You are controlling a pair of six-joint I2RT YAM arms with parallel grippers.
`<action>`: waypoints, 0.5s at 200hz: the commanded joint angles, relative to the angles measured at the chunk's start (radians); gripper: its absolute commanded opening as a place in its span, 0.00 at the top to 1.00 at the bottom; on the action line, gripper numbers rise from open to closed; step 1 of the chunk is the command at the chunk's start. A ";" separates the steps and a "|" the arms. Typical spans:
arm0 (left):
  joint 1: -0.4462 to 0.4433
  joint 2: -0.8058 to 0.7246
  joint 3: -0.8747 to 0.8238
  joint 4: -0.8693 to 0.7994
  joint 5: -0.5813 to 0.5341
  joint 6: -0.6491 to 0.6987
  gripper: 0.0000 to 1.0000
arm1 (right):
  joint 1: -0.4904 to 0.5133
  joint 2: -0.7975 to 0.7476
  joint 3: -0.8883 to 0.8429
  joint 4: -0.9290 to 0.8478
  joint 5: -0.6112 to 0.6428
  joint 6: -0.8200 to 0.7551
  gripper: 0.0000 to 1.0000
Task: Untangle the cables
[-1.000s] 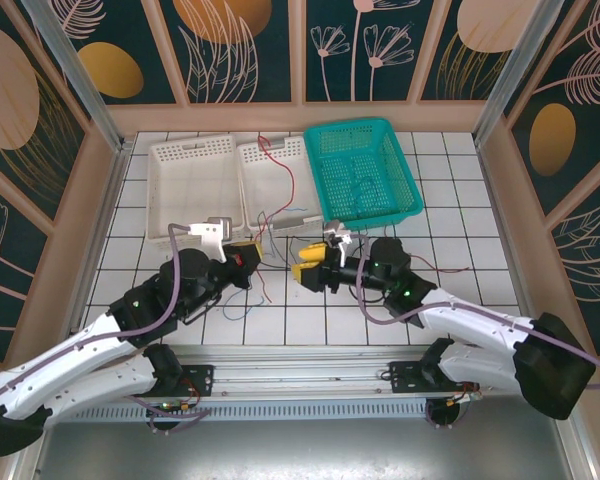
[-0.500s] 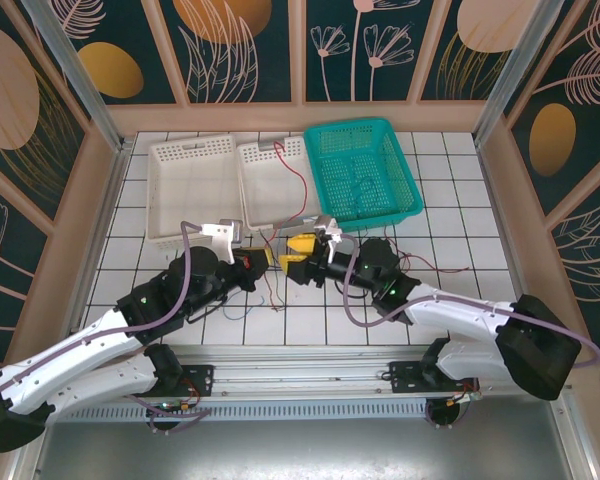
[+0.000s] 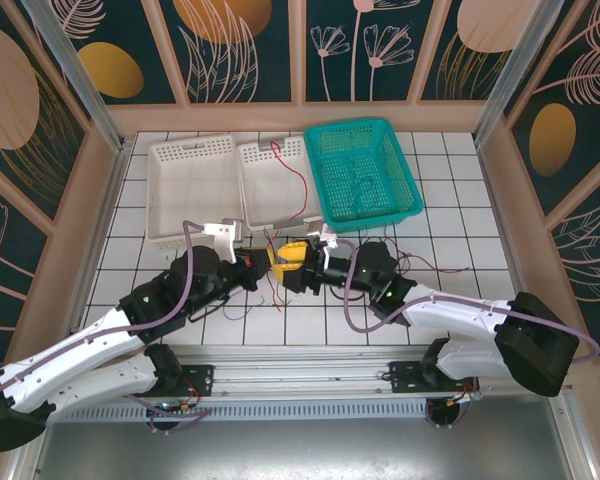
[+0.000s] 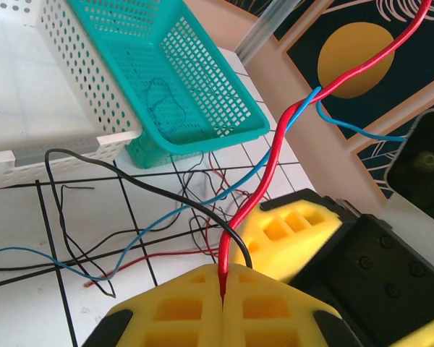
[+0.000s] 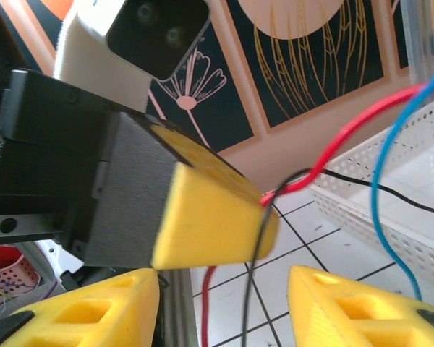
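I see bright, even overhead light and soft shadows on the table (image 3: 480, 230). Of my 2 wrist feeds, the left shows the cables (image 4: 325, 88) sharp; the right smears the left gripper (image 5: 257, 217), maybe from motion.

Bench (image 3: 460, 300), white-tiled. Set at the far side: left white basket (image 3: 190, 190), right white basket (image 3: 255, 195), teal basket (image 3: 405, 190). Thin cables (image 3: 432, 266) are strewn across nearer tiles.

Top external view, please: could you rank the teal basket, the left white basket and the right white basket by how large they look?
1. teal basket
2. left white basket
3. right white basket, which looks clearly smaller than the left one
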 commanded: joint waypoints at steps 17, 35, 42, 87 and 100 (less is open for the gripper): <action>0.004 0.003 -0.006 0.042 0.015 -0.008 1.00 | 0.019 0.046 0.008 0.073 -0.034 0.031 0.57; 0.004 -0.003 -0.004 0.041 0.013 -0.009 1.00 | 0.033 0.069 0.021 0.069 -0.033 0.026 0.64; 0.004 -0.006 -0.003 0.042 0.013 -0.010 1.00 | 0.038 0.076 0.022 0.066 -0.023 0.023 0.65; 0.004 -0.020 -0.011 0.049 0.016 -0.016 1.00 | 0.041 0.094 0.029 0.062 0.025 0.025 0.83; 0.004 -0.023 -0.010 0.041 0.011 -0.012 1.00 | 0.041 0.084 0.032 0.041 0.045 0.016 0.96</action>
